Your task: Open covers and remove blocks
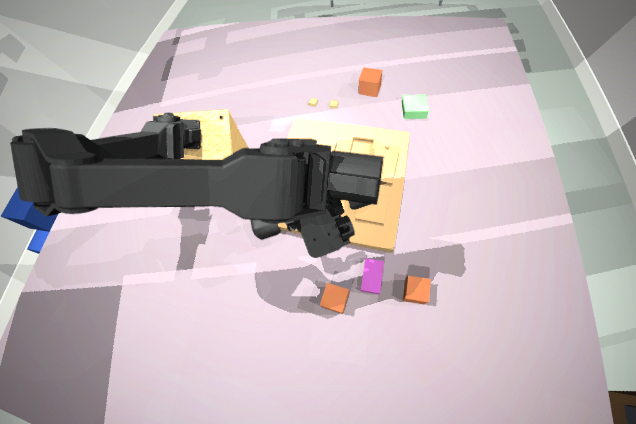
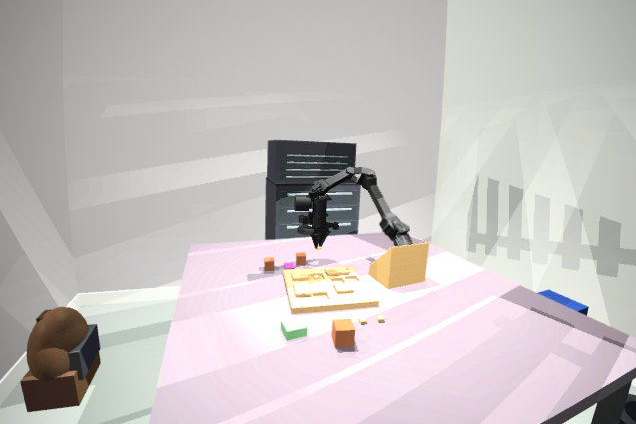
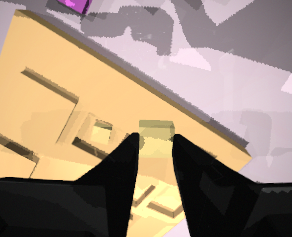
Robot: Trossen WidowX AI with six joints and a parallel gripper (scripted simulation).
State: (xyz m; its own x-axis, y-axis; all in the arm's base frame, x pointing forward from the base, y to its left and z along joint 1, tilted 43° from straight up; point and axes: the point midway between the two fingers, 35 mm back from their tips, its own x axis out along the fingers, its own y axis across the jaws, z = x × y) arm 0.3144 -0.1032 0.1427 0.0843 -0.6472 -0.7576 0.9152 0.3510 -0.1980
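Observation:
The pale yellow puzzle board (image 1: 308, 126) (image 2: 334, 306) (image 3: 38, 44) lies flat, partly hidden by the arm in the top view. My gripper (image 2: 318, 245) (image 3: 155, 140) is shut on a small pale yellow block (image 3: 156, 147), held above the board's edge region. Another small yellow block (image 3: 102, 132) sits in a square well. Two small yellow blocks (image 1: 313, 101) (image 1: 333, 103) (image 2: 380, 319) (image 2: 362, 321) rest on the table beyond the board. Some raised cover panels and open recesses show; the exact position of every cover cannot be told.
A magenta block (image 1: 372, 275) (image 2: 288, 265) lies between two orange cubes (image 1: 334, 298) (image 1: 417, 289), beside the board. On the opposite side are a green block (image 1: 415, 106) (image 2: 294, 330) and an orange cube (image 1: 370, 82) (image 2: 343, 334). A wooden wedge (image 1: 213, 133) (image 2: 406, 267) stands near the arm's base.

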